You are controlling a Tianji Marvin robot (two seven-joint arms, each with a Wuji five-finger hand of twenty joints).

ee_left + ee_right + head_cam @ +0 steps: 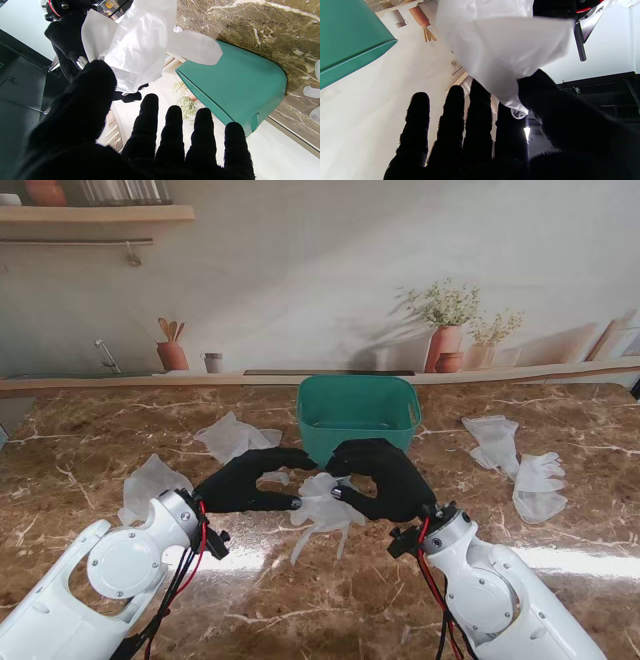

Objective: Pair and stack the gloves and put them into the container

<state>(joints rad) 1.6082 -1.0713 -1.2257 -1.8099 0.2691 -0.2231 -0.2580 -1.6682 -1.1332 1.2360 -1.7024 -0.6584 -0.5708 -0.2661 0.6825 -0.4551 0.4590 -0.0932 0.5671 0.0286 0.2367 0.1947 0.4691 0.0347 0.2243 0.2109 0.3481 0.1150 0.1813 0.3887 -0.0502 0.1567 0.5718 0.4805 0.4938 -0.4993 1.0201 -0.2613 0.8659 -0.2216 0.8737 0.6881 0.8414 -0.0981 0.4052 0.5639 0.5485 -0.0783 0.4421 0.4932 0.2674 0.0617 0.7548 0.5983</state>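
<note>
The right hand (385,477), with the left hand open beside it, pinches one crumpled glove (322,513), its fingers hiding the cuff, near the tub (358,416).

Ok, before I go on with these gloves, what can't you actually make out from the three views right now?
- Stand view: the near wall of the green container hides its floor, so its contents are unknown.
- Stand view: whether the held white gloves are one or a stacked pair; the folds merge.
- Left wrist view: the left hand is open; whether its thumb touches the gloves is unclear.
- Right wrist view: the right hand pinches with its thumb; the gloves cover the contact.
</note>
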